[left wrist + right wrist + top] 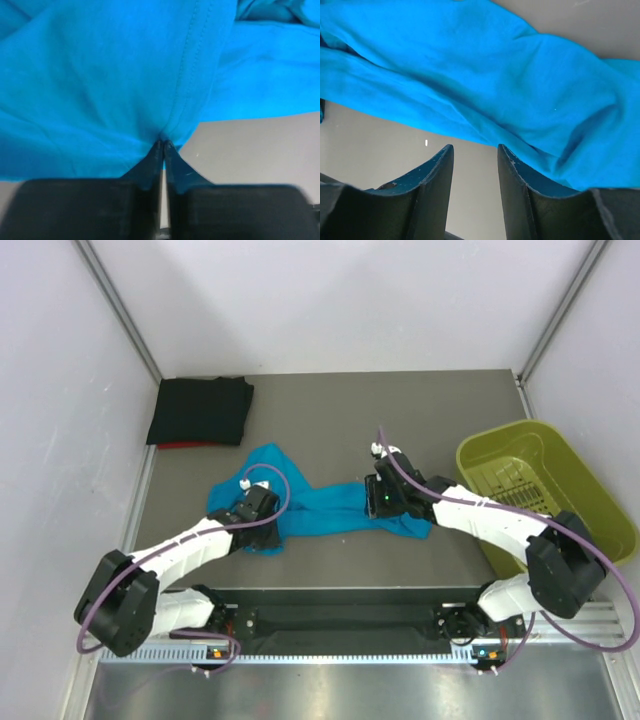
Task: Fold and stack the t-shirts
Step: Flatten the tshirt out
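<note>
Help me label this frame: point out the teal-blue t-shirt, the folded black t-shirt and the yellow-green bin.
teal-blue t-shirt (335,508): top external view, the stretch between the two arms.
black t-shirt (200,410): top external view, middle of the folded cloth.
yellow-green bin (515,475): top external view, its bare slotted floor.

Plain bright teal-blue shirt (330,510) mid-table. Far left: black shirt (200,410) w/ red shirt (180,445) edge under it. Bin (560,455) at right yellow-green; table (320,410) grey.
</note>
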You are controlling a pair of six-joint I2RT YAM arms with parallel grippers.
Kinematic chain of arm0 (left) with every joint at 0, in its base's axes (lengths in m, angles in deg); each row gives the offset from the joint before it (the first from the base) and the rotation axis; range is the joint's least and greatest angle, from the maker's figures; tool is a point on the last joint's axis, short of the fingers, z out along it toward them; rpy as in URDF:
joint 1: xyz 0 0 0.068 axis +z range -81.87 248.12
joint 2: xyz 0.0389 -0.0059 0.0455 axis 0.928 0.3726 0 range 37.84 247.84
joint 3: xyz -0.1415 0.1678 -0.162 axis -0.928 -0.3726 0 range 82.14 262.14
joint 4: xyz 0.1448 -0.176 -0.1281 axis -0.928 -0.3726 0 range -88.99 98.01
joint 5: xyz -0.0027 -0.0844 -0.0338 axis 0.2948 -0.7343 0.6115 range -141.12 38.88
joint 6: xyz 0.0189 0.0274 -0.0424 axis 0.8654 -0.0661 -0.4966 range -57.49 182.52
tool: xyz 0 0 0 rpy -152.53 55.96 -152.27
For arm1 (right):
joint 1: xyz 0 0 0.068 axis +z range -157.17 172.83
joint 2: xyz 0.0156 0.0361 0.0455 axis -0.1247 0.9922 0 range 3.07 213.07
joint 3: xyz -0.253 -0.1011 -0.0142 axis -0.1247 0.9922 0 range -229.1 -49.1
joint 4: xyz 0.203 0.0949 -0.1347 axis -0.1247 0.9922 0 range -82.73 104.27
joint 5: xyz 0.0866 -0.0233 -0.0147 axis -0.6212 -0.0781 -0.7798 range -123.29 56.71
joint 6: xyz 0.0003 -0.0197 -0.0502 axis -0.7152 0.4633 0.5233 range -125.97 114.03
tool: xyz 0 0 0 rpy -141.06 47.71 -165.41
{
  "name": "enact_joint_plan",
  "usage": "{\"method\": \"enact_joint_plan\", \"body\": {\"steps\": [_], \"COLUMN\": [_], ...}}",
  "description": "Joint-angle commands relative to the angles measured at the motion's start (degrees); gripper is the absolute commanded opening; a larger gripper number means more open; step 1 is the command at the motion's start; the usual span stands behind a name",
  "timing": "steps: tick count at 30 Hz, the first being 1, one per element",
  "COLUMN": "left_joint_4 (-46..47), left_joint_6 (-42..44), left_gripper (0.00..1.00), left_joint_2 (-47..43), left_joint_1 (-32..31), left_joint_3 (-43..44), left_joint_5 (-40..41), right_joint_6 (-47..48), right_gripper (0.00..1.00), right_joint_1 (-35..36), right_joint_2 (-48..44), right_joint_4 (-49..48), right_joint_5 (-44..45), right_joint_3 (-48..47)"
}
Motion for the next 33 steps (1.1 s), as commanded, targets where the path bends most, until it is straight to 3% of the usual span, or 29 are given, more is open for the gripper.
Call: {"method": "enact_joint_plan", "body": {"steps": [1,3,7,17,22,28,33], "left_joint_4": [-8.17,-13.21,-14.28,-12.09,-8.76,-5.94,-4.18], "left_joint_6": [1.86,1.78,3.97,10.21,10.48,11.88,12.15], "left_gripper": [0.01,0.00,0.00,0.00,0.00,0.00,0.00], "left_joint_2": [-2.73,-6.69,-11.09,-3.45,-2.40,2.79,4.46], "left_joint_1": [-0.14,-0.14,1.52,14.71,19.80,22.80,22.97], "left_joint_3": [5.85,11.47,16.49,21.77,23.44,23.27,24.84], "left_joint_5": [2.61,7.69,15.53,3.25,3.77,-3.94,-4.14], "right_joint_6": [-0.95,-1.12,-1.47,0.81,-1.56,-1.65,-2.26], "right_gripper": [0.41,0.41,0.41,0.39,0.38,0.38,0.39], "right_joint_1": [0.43,0.43,0.52,0.43,0.52,0.52,0.60], "right_joint_2": [-3.56,-4.26,-4.88,-8.39,-10.76,-11.74,-8.32], "right_joint_4": [-3.30,-3.65,-3.31,2.66,3.90,3.11,6.88], "right_joint_5": [1.96,1.88,2.75,9.69,9.00,8.29,10.84], "right_joint_3": [0.34,0.86,1.22,2.18,5.17,5.70,5.17]}}
